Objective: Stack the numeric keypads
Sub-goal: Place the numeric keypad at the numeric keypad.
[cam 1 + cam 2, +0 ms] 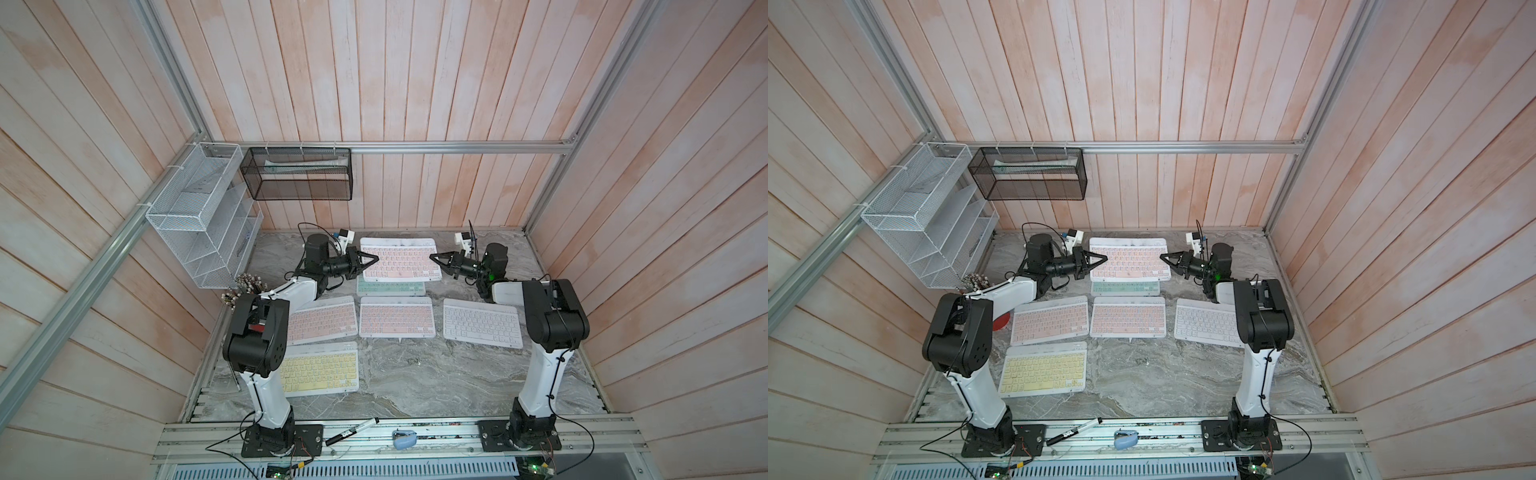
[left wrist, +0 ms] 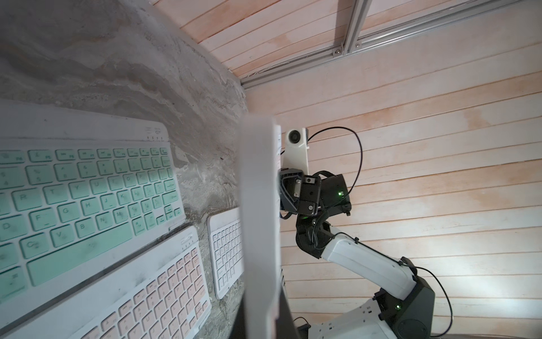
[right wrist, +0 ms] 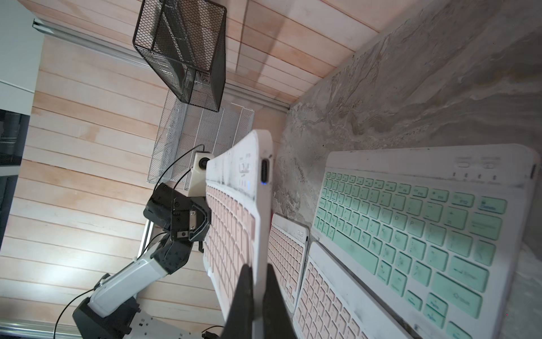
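The marble table (image 1: 415, 386) filled the cell floor, w/ a white wire rack (image 1: 195, 224) on the left wall and a black mesh basket (image 1: 297, 176) hung on the back rail. Six keypads in all. The held pink keypad (image 1: 401, 259) was up off the table at back centre, approx. level, long side running btwn the two arms. Directly under it lay the mint keypad (image 1: 390, 287), flat on the table, only its near strip showing in both top views. The wrist views showed a clear gap btwn the two.

In the nearer row, flat & side by side, were the left pink keypad (image 1: 322, 320), slightly skewed, the middle pink keypad (image 1: 396, 318) and the white keypad (image 1: 482, 323). The yellow keypad (image 1: 318, 370) lay flat front-left, just in front of the left pink keypad.

The left gripper (image 1: 376, 259) was at the held keypad's left short end, jaws clamped on that edge. The right gripper (image 1: 432, 257) was at the opp. end, jaws pinched over the short edge from both faces, as the right wrist view showed. A black marker (image 1: 351, 432) lay on the front rail, off the table.
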